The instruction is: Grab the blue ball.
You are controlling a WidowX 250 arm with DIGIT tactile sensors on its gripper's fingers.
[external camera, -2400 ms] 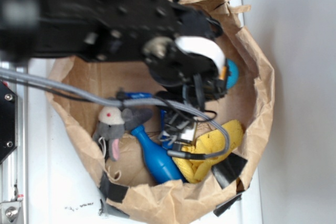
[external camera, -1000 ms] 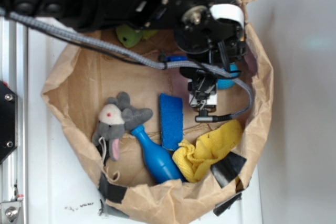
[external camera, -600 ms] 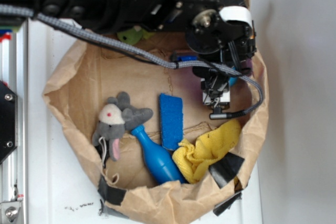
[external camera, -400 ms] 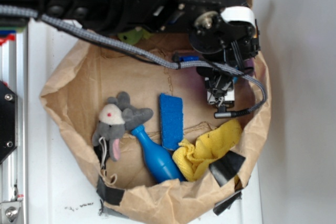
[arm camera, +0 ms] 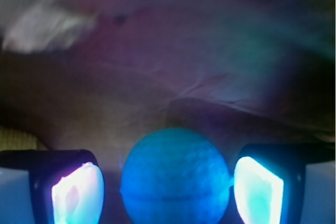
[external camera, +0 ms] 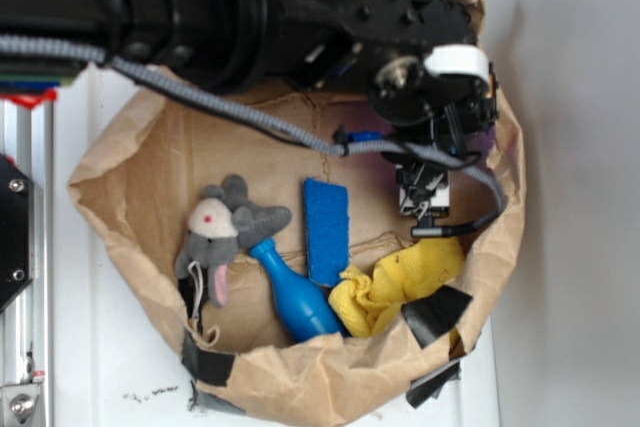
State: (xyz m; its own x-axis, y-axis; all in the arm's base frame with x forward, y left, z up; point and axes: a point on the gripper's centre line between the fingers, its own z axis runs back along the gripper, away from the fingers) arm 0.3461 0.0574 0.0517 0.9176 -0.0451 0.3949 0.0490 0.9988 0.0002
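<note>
- Exterior view. Brown paper bag (external camera: 130,162), walls crumpled, holds all contents. Robot arm (external camera: 300,17) reaches over its upper right, with a grey cable (external camera: 230,112) trailing across.
- Exterior view. Gripper (external camera: 425,187) is low in the bag's right side, near the paper wall; finger spread cannot be read here. The blue ball is hidden beneath the arm.
- Exterior view. Other contents: grey plush mouse (external camera: 215,232), blue bowling-pin toy (external camera: 295,297), flat blue sponge (external camera: 325,232), yellow cloth (external camera: 400,282). All lie apart from the gripper; the cloth is nearest.
- Wrist view. Blue ball (arm camera: 176,177) sits between the two glowing fingers (arm camera: 79,192), centred, with a visible gap on each side. Jaws apart, nothing clamped.
- Wrist view. Ball rests on brown paper, with the bag wall rising close behind it.
- Risk, judged. A round ball may roll or squirt out forward if the fingers close off-centre or too high on its curve.
- Risk, judged. The nearby paper wall could be pinched or pushed, nudging the ball before the grip sets.
</note>
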